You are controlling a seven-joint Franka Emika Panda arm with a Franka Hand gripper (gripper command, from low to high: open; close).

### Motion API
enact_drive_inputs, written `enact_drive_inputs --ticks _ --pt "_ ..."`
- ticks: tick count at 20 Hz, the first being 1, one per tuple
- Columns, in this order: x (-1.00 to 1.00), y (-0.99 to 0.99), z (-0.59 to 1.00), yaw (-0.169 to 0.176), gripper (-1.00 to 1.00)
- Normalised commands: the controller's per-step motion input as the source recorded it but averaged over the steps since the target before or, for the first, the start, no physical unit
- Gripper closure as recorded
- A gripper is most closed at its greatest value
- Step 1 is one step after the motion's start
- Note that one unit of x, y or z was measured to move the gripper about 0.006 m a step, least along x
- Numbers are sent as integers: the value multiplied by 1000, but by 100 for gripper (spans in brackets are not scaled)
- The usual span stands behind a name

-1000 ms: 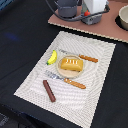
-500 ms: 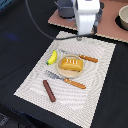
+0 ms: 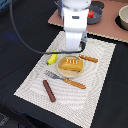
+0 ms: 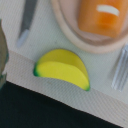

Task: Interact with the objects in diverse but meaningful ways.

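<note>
The banana point(image 4: 62, 69) lies on the placemat point(image 3: 100, 85) just beside the plate point(image 4: 75, 37), left of centre. We should centre across its narrow width; our gripper's fingers are open.

Even soft light, both views blurry, faint shadows

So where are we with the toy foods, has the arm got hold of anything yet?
Done: the bread loaf sits on the plate. In hand: nothing visibly; the arm hangs over the banana, centred in the wrist view, its fingers open. Left: the banana, and the sausage lying untouched on the placemat.
</note>
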Motion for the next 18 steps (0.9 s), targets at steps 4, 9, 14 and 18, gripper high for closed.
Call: enact_drive_inputs --ticks 4,9,14,18 --pt "3 -680 242 -84 -100" --pt "126 -599 223 -102 -100" --pt "215 -525 150 -117 -100" --pt "240 -508 134 -120 -100"
